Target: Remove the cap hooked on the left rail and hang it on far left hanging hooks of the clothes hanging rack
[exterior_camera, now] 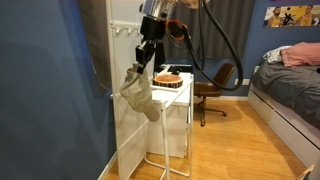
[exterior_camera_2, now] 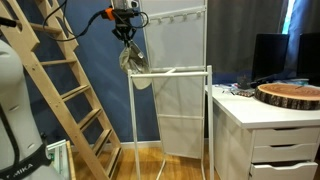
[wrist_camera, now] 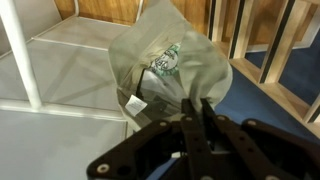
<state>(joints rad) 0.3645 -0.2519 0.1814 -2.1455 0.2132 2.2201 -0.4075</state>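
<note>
The cap (exterior_camera: 139,93) is pale grey-green cloth and hangs limp from my gripper (exterior_camera: 146,52). It also shows in an exterior view (exterior_camera_2: 137,62) below the gripper (exterior_camera_2: 126,32), held in the air in front of the white clothes rack (exterior_camera_2: 172,75) near its top rail. In the wrist view the cap (wrist_camera: 170,62) fills the middle, with a small logo and a white tag, and my gripper (wrist_camera: 199,105) is shut on its edge. The row of hooks (exterior_camera_2: 178,17) on the rack's upper panel lies beside the gripper.
A wooden ladder (exterior_camera_2: 55,90) leans by the blue wall. A white desk (exterior_camera_2: 265,125) carries a wood slab (exterior_camera_2: 290,95). The round wood slab (exterior_camera: 167,78) lies on the white desk, with a chair (exterior_camera: 215,88) and a bed (exterior_camera: 290,90) beyond.
</note>
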